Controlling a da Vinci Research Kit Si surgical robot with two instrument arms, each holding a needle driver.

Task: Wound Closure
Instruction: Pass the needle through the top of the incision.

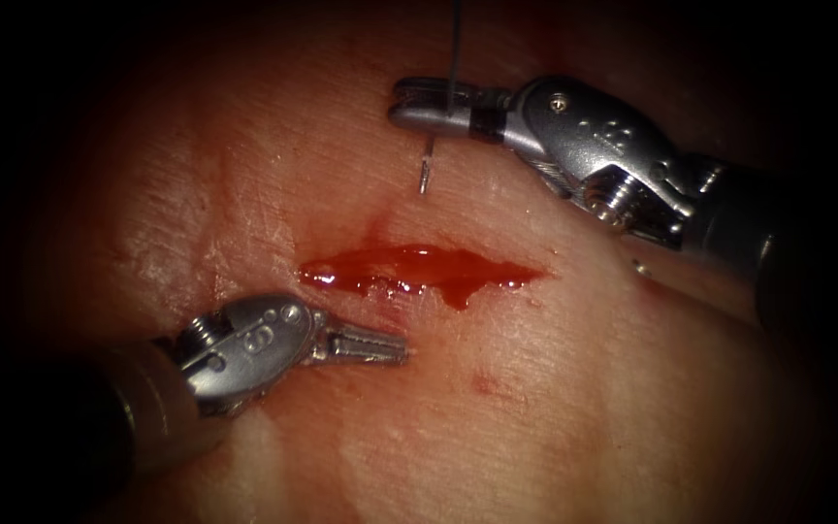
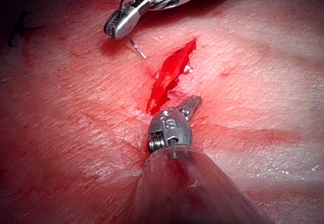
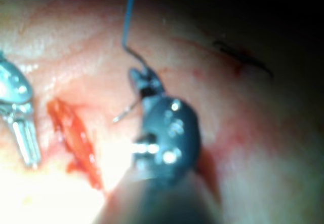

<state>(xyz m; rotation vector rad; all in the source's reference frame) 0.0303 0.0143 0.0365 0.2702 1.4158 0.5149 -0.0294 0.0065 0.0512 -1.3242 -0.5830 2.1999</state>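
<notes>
The right tool (image 1: 419, 105), clenched on the needle (image 1: 425, 172) near its thread (image 1: 455, 44) end, holds it free above the tissue (image 1: 584, 408) beyond the cut (image 1: 419, 267). The left tool (image 1: 380, 345) rests clenched, holding nothing, at the near edge. A bite seems due; it calls for aiming the tip.

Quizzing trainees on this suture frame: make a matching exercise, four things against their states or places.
Things:
1. right claw
2. left claw
3. needle
4. cut

States:
A. shut, holds nothing, rests just below the cut
B. red fluid in it, lies between both claws
C. shut on the needle, above the cut
D. out of the tissue, thread running up from it

Pairs: 1-C, 2-A, 3-D, 4-B
</notes>
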